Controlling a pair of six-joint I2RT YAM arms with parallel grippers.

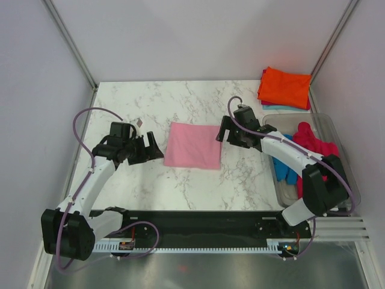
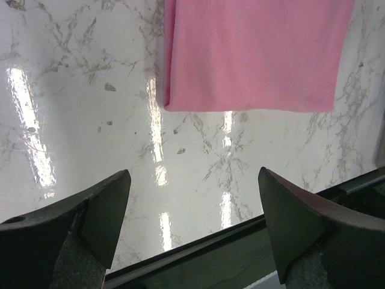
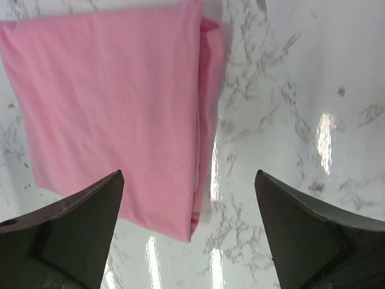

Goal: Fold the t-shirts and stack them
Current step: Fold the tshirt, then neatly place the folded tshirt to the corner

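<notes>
The light pink t-shirt [image 1: 194, 145] lies folded into a flat rectangle in the middle of the marble table. It fills the top of the left wrist view [image 2: 255, 51] and the upper left of the right wrist view [image 3: 114, 114]. My left gripper [image 1: 153, 150] is open and empty, just left of the shirt's left edge. My right gripper [image 1: 220, 133] is open and empty at the shirt's right edge, above its corner. A folded orange t-shirt [image 1: 285, 87] lies on a pale blue one [image 1: 278, 108] at the back right. Crimson-pink [image 1: 316, 144] and bright blue [image 1: 287, 170] t-shirts lie in a bin.
A clear plastic bin [image 1: 343, 150] stands along the right side of the table [image 1: 150, 102]. White walls enclose the table on three sides. A black rail [image 1: 198, 220] runs along the near edge between the arm bases.
</notes>
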